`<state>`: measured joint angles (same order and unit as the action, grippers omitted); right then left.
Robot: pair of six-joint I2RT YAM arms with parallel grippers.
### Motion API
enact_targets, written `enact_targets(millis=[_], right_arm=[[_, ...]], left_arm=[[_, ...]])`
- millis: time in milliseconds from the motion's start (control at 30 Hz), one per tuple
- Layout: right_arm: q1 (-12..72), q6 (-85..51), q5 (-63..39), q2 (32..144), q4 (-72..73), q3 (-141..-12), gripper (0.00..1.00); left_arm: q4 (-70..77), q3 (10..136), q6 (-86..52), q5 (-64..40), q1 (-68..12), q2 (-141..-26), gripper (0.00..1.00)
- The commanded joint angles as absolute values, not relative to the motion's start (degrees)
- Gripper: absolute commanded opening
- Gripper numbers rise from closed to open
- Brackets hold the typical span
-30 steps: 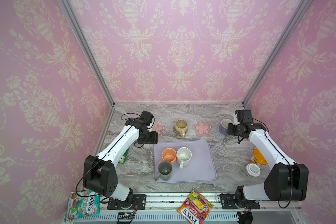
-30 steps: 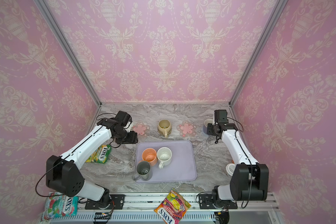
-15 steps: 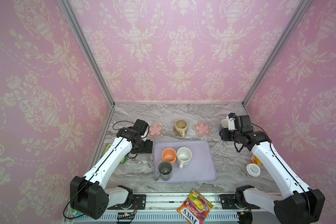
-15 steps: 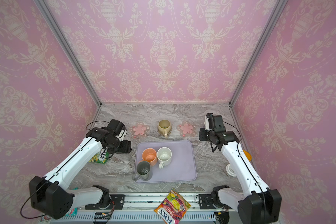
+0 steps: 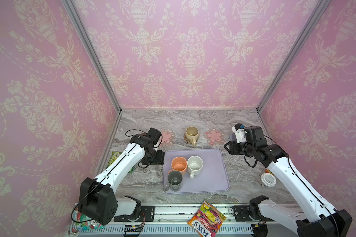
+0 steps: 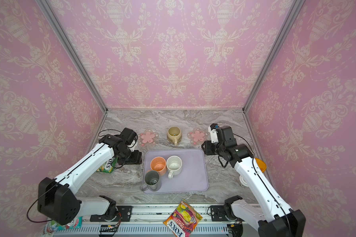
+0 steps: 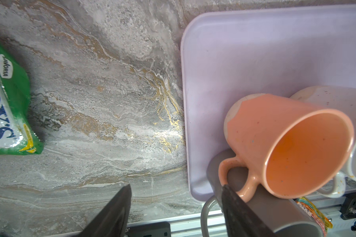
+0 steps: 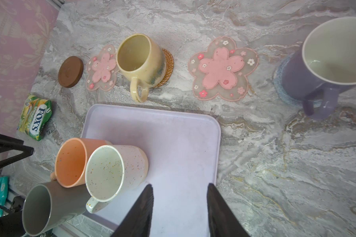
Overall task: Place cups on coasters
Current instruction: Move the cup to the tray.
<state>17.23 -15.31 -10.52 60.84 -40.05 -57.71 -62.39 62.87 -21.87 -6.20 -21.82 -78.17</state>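
Two arms point(image 5: 127, 162) flank the tray point(image 5: 212, 164); left gripper point(image 7: 176, 185) wide, right gripper point(image 8: 180, 184) half-open, empty.

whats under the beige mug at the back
A woven rattan coaster lies under the beige mug. Only its edge shows in the right wrist view; the mug covers the rest.

Bright, even, diffuse light from above in both top views, with only faint, soft shadows on the grey veined marble tabletop point(image 5: 193, 121) beneath the 2 arms. Wide-angle stretch toward the borders, the pink damask wallpaper walls point(image 5: 39, 92) splayed outward. In the left wrist view, white sheen and glinting gold veins on the marble just beside the lavender plastic tray point(image 7: 255, 51). Peach-orange ceramic mug point(image 7: 286, 143) bulged by the lens. Dark left gripper fingers point(image 7: 111, 213) and right gripper fingers point(image 8: 142, 213) blurred, out of focus.
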Motion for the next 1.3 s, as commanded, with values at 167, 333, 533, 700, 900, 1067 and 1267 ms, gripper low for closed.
enact_targets(millis=[167, 333, 533, 700, 900, 1067, 1267], right_arm=[[25.61, -17.77, -13.32, 58.19, -43.07, -53.99, 0.42], [29.59, -21.05, -15.24, 57.59, -41.4, -52.21, 0.38], [35.66, -25.36, -16.19, 57.58, -38.06, -48.16, 0.36], [41.23, -28.87, -16.21, 59.51, -33.97, -45.94, 0.36], [47.89, -31.59, -15.03, 63.88, -29.91, -45.2, 0.36], [52.37, -32.61, -14.82, 68.73, -27.51, -46.01, 0.37], [55.9, -33.37, -11.85, 74.47, -25.76, -48.31, 0.38]], left_arm=[[-62.04, 66.12, -23.32, -6.84, -23.38, -79.47, 0.68], [-63.31, 66.22, -22.85, -5.97, -24.25, -81.87, 0.66], [-61.66, 63.25, -22.94, -8.73, -25.43, -83.31, 0.65], [-61.61, 62.19, -21.54, -11.47, -26.81, -85.24, 0.66], [-60.87, 59.98, -21.44, -12.24, -27.95, -85.75, 0.65], [-59.91, 58.83, -21.75, -12.92, -27.95, -85.61, 0.66], [-58.89, 58.38, -21.75, -13.27, -27.95, -85.62, 0.65]])
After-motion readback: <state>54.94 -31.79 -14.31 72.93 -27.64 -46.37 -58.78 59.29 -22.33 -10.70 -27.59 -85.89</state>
